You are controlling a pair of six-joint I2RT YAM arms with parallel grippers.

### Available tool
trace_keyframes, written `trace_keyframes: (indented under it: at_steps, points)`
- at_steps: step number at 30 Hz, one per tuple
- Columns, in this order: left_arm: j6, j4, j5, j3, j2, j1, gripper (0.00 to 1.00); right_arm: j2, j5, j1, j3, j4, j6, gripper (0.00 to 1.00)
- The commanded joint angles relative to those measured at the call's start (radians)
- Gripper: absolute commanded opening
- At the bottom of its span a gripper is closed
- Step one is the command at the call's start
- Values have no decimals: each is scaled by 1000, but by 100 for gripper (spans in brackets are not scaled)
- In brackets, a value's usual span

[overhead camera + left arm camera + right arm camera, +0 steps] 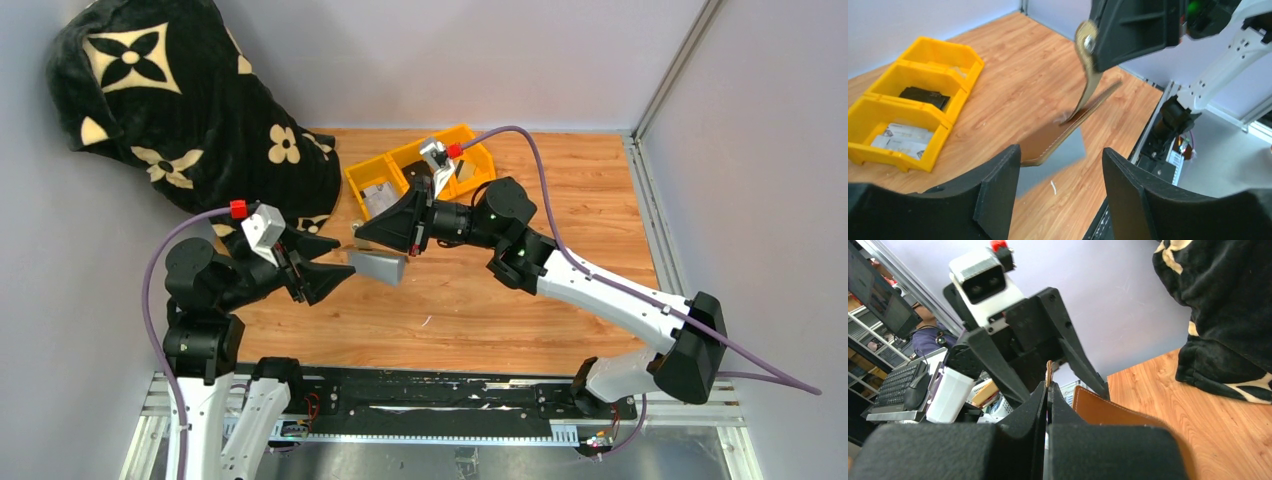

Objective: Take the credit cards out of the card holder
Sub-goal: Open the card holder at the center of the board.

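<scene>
Parted fingers of the left pincer (1062,155) fill the foreground of its own wrist view, released and gripping nothing. Just beyond their tips hangs the card holder (1058,137), held in the air above the wooden desk (600,200), brown leather on one face and grey-silver on the other. Its nearest corner reaches the gap between the left fingertips; whether it touches one of them cannot be told. The right pincer (1047,407) is clenched on the holder's snap tab (1089,70), a curved strap with a metal stud, and the case dangles from it at a slant. Seen from above, the two pincers point at each other over the left half of the desk, with the holder lying between them, lower than the right pincer and level with the left. A yellow three-compartment tray (962,55) sits well apart near the far edge of the desk; its middle bin holds a small black object (923,96) and an end bin holds pale cards (900,139). A black blanket with cream flower shapes (180,100) is heaped in the far left corner
</scene>
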Motion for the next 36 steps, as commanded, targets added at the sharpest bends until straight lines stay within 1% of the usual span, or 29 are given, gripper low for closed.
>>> trace_keyframes:
  at_steps: [1,6,8,11,13,16,17,18,20,21,23,25,26,27,29,31,32,33,36]
  points:
    - [38,-20,60,-53,-20,-4,60,-15,9,41,80,10,-43,0]
    - [77,-16,21,-45,-28,-4,50,-7,1,61,114,-17,-53,0]
    - [88,-14,35,-23,-17,-5,48,-5,-3,67,122,-25,-55,0]
    - [67,1,86,2,6,-5,46,0,-4,73,131,-30,-55,0]
    - [36,10,114,8,13,-5,42,0,-4,77,132,-31,-56,0]
    - [-45,95,169,-16,1,-4,18,1,-6,83,133,-24,-49,0]
    - [-79,143,200,-31,-6,-5,6,1,-8,83,132,-21,-46,0]
    - [-130,198,236,-47,-12,-5,0,1,-9,83,132,-15,-41,0]
    - [-231,298,283,-73,-12,-4,0,1,-18,83,130,3,-29,0]
    - [-257,318,290,-77,-7,-4,0,2,-23,83,131,10,-21,0]
    - [-223,292,290,-62,0,-4,11,1,-36,83,134,9,-15,0]
    - [-126,169,305,-24,5,-4,45,-10,-32,83,131,2,-23,0]
    - [-79,123,310,-7,7,-4,53,-15,-29,83,130,-4,-27,0]
    - [-58,100,312,2,8,-4,57,-17,-28,83,127,-6,-30,0]
    - [-66,105,311,1,8,-4,58,-18,-32,83,124,2,-24,0]
    - [-81,121,313,-5,8,-5,57,-13,-36,83,123,10,-14,0]
    - [-87,129,314,-9,8,-4,53,-12,-38,83,123,19,-10,0]
    - [-92,133,318,-14,8,-4,47,-9,-39,83,123,28,-2,0]
    - [-98,133,320,-28,6,-4,37,-6,-43,83,127,39,9,0]
